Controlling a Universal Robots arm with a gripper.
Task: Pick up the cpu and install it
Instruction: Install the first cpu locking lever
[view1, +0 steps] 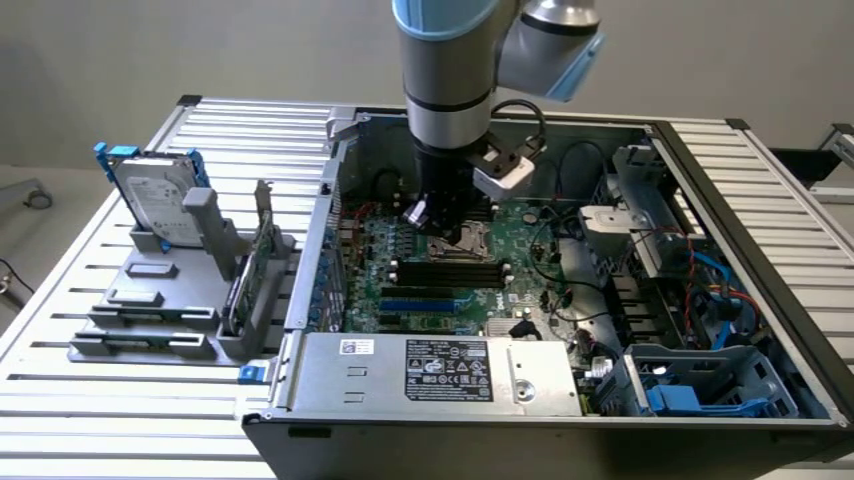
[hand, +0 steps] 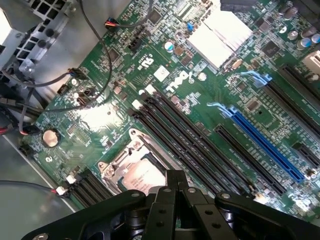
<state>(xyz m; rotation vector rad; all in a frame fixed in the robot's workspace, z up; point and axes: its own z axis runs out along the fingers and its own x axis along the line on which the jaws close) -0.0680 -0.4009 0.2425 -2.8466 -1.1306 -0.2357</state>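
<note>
Directly beneath the closed gripper (hand: 175, 186) sits the cpu (hand: 141, 176) — its dull silvery top lies flat inside the metal-framed socket (hand: 116, 167) on the green motherboard (hand: 210, 125), just ahead of the fingertips, which are pressed together with nothing between them. Seen from the exterior view, the arm (view1: 451, 90) hangs straight down into the open computer case (view1: 694, 300), gripper (view1: 437, 222) just above the socket. The black fingers cover part of the chip's near edge.
</note>
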